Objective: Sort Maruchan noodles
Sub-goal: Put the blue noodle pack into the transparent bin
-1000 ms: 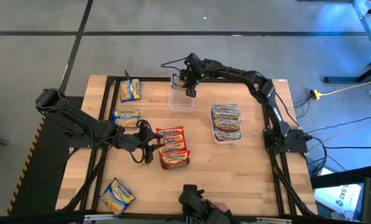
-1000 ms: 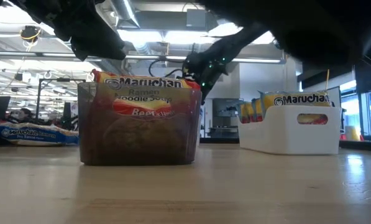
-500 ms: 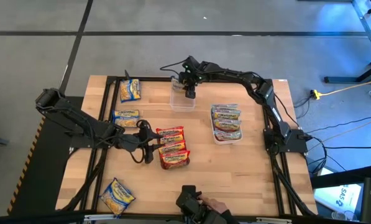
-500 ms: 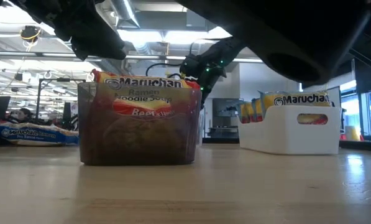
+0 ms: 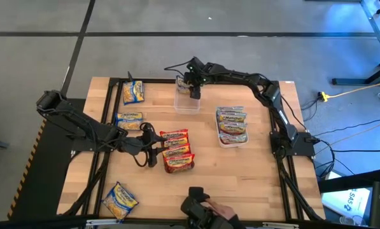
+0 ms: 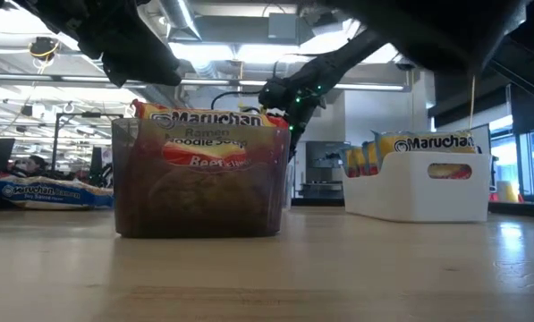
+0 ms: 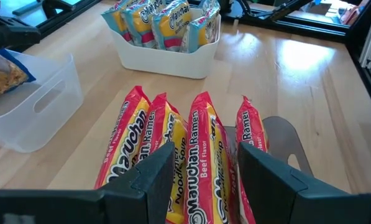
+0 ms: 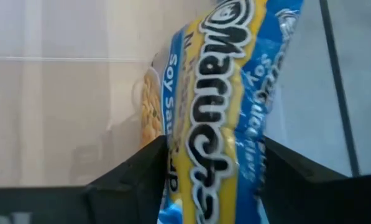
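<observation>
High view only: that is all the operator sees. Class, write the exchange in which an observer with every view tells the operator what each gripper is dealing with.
Operator: What is at the right gripper over the clear bin?
Observer: A blue packet, labelled Soy Sauce.
Operator: And the left gripper?
Observer: It is open, facing four red packets that stand on edge, labelled Beef Flavor.

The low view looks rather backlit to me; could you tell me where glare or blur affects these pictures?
Low view: bright ceiling lights behind, arms overhead mere silhouettes. Left wrist view: window glare whitens the table. Right wrist view: the blue packet between the right gripper fingers is close and soft.
</observation>
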`<state>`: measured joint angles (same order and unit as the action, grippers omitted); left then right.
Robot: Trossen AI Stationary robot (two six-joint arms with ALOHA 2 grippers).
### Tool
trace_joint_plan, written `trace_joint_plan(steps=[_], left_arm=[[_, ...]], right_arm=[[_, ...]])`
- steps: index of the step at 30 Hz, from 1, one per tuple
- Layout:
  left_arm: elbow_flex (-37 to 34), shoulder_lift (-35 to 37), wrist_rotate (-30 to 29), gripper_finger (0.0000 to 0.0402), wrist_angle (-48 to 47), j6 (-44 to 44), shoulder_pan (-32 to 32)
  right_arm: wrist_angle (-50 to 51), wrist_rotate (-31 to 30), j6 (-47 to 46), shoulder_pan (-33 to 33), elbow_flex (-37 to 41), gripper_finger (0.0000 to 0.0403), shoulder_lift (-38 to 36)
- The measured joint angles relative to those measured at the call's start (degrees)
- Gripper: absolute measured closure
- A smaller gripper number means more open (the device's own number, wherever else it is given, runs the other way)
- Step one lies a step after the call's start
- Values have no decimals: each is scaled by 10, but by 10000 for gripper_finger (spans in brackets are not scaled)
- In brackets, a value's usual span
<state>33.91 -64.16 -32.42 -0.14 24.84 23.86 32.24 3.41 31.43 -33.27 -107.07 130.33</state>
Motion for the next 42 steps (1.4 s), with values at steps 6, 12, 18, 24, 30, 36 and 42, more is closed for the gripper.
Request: trace_joint_plan(steps=[6, 12, 18, 24, 30, 36, 42], left_arm=[[0, 0, -1, 231, 0, 0, 0], [0, 0, -5, 231, 2, 0, 0], [0, 0, -5, 231, 2, 0, 0], [0, 0, -32, 231, 8, 25, -5], [0, 0, -4, 231, 13, 40, -17], [35, -22, 21, 232, -1, 51, 16], [167, -103, 32, 232, -173, 141, 73]], right_arm=[[-2, -25, 6, 3, -1, 216, -23], [15, -54, 10, 7, -1, 217, -30], [32, -62, 17, 30, -1, 217, -85], [135, -33, -18, 83, -1, 217, -170], [272, 138, -88, 174, -1, 217, -229], [338, 212, -112, 312, 1, 217, -236], [304, 133, -197, 448, 68, 217, -242]])
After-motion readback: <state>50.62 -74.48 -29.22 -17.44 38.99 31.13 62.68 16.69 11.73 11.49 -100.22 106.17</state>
